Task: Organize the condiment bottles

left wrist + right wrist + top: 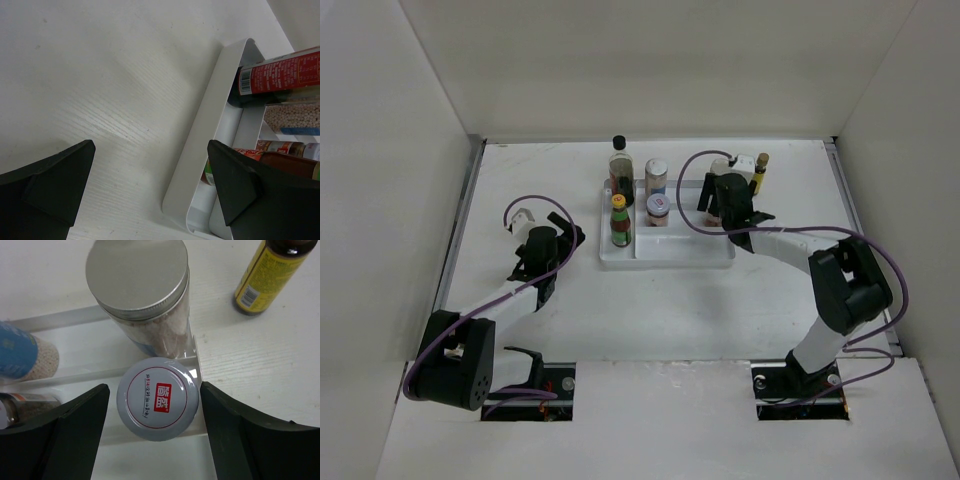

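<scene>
Top external, arms: left gripper (568,235) reaches low beside the tray's (670,260) left wall; right gripper (732,218) points down over its right end.
Left wrist, jaws: spread wide over bare table (100,90).
Right wrist, jaws: parted, straddling the upright white-lidded jar (157,399).
Right wrist, jar: seen lid-on, red logo, at the tray's right end.
Right wrist, behind: silver-lidded jar (137,275), upright.

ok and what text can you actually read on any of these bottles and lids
White round lid with a red square logo: two white Chinese characters, perhaps "厨邦"; its red ring text is too small.
Red-labelled bottle: barcode and white print, too small.
Yellow-labelled dark bottle: print blurred.
Blue-labelled jar: blurred.
Plain silver metal lid: none.
</scene>
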`<state>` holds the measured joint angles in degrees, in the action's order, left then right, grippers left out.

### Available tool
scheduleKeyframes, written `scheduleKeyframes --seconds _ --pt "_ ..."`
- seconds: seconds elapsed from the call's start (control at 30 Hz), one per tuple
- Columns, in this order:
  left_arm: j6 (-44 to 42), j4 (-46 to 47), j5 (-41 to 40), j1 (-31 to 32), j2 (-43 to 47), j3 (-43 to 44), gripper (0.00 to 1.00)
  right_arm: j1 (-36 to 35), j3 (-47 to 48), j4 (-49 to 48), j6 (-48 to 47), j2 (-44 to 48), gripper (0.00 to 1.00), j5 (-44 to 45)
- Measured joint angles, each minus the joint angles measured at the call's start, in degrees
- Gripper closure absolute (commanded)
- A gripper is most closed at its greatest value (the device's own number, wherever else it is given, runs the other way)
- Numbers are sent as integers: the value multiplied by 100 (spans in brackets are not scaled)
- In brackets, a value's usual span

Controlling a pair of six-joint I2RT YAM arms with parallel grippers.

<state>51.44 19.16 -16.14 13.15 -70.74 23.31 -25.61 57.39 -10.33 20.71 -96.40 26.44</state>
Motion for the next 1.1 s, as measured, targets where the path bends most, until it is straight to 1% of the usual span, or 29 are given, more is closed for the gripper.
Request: scheduleKeyframes --seconds 0.07,0.2,0.3,0.4,0.47,0.53,0.63,0.73,0.83,0.97,1.1 --pt "0 0 0 0 0 -2 0 0 0 -118 -4 4 15 4" --pt "0 0 9 0 0 -4 0 0 -2 -107 -37 155 15 11" --pt "0 0 13 0 0 -4 0 0 -20 -61 -59 533 15 17" --pt "0 2 15 2 -2 -7 0 9 -48 -72 -85 1102 16 98" --pt "0 2 22 2 -9 -7 0 74 -44 -144 -101 1401 17 144" --pt "0 2 35 0 -11 -7 0 262 55 -227 -136 1499 18 168" --pt "0 7 35 0 -11 -7 0 719 404 -264 -247 1213 19 192" --pt "0 11 39 0 -11 -7 0 1196 852 -216 -387 682 17 208" --pt "0 15 39 0 -11 -7 0 1530 1272 -94 -487 153 15 168" --pt "0 46 42 2 -42 -7 0 1698 1777 118 -586 -468 16 -66" --pt "2 70 61 2 -44 -7 0 1696 1954 138 -627 -863 19 -275"
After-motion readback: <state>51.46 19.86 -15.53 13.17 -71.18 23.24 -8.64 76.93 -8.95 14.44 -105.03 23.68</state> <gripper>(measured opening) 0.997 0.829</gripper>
